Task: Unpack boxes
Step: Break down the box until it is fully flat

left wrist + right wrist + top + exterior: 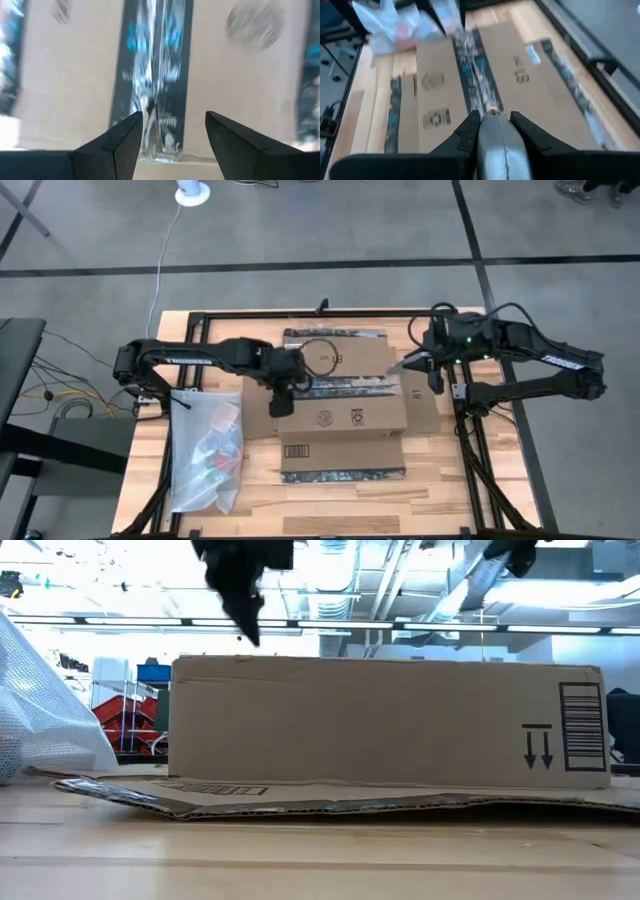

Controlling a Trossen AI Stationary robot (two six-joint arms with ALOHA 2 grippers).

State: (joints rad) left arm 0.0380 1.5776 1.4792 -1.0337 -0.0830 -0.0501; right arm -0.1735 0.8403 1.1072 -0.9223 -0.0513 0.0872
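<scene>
Landmark: box, brown corrugated cardboard, mid-table, flaps splayed flat on the wood, a dark printed tape strip running along its centre seam.

Left of box: clear plastic bag, crinkled and glossy, holding small coloured items, its edge just beside the box's left flap.

Left gripper sits over the left end of the tape strip. Jaws spread; in the wrist view the two dark wedge fingers straddle the tape, which looks shiny and wrinkled, possibly already torn.

Right gripper is at the box's right end, over the seam. Jaws pressed onto a slim grey metal tool with a brass-coloured tip, pointing along the tape.

Risks, judged:
- Tool tip may ride over the glossy tape instead of cutting, or dig into the soft corrugated board and drag the light box.
- The two arms face each other along one seam; a long stroke could bring tool and left fingers together.
- Left jaws may catch only a sliver of wrinkled tape and slip.
- A box shove leftward would push the bag.
</scene>
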